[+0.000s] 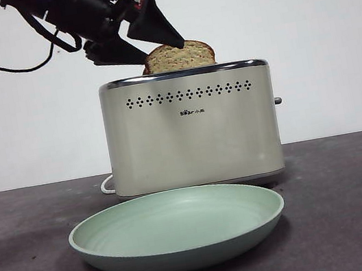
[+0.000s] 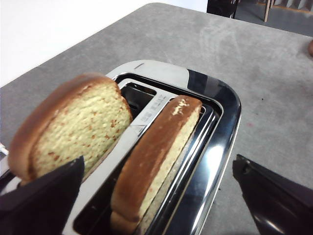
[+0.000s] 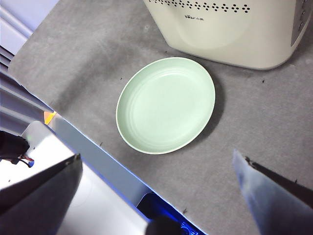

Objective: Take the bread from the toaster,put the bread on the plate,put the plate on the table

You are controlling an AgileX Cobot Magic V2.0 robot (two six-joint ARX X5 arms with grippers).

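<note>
Front view: left claw (image 1: 165, 49), spread wide, hangs at the bread (image 1: 182, 56) in the toaster (image 1: 192, 130); right claw (image 3: 156, 196) out of view.

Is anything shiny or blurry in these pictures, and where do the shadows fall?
Left wrist view: the toaster's chrome rim shows bright white glare; the left gripper's jaws at the edges look soft. Right wrist view: the right gripper's jaws are blurred; the plate is sharp. Front view: even light, a soft shadow under the plate on the table.
</note>
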